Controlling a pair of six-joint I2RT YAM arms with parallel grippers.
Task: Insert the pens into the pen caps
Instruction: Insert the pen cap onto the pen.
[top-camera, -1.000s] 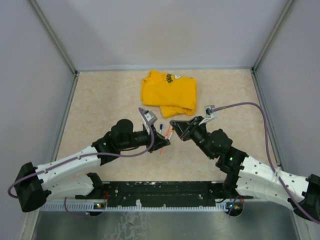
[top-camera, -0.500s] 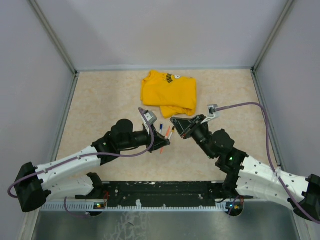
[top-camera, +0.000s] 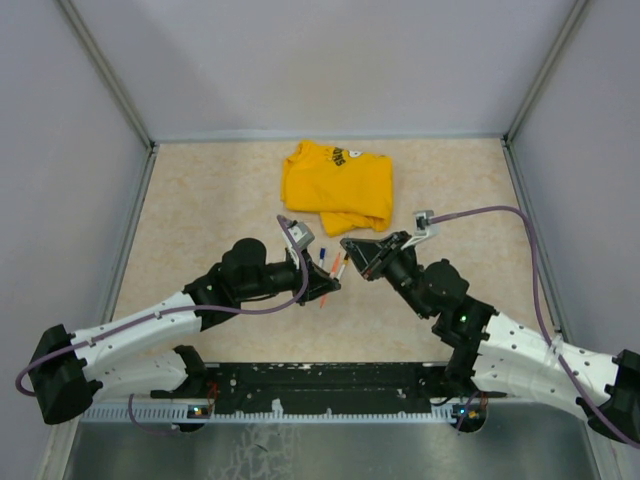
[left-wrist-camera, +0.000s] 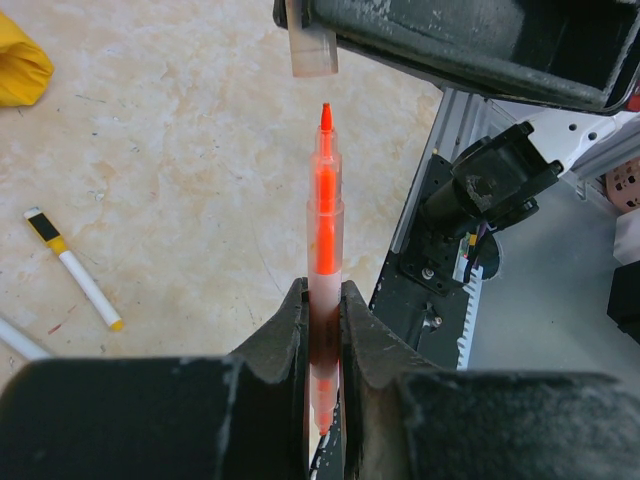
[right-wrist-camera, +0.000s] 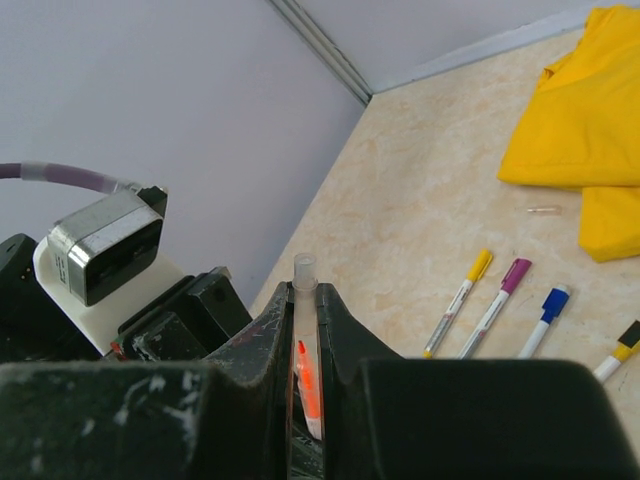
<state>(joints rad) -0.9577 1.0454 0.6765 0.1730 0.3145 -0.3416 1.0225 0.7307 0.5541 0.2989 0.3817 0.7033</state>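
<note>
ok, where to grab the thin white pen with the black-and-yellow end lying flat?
Probably the white pen at mid-barrel, from above, jaws across it: it lies flat on the beige table with bare surface both sides, leaving its yellow tip free.

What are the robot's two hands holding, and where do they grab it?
Left gripper pinches the orange pen near its back end. Right gripper pinches a clear cap by its sides, one end poking out.
</note>
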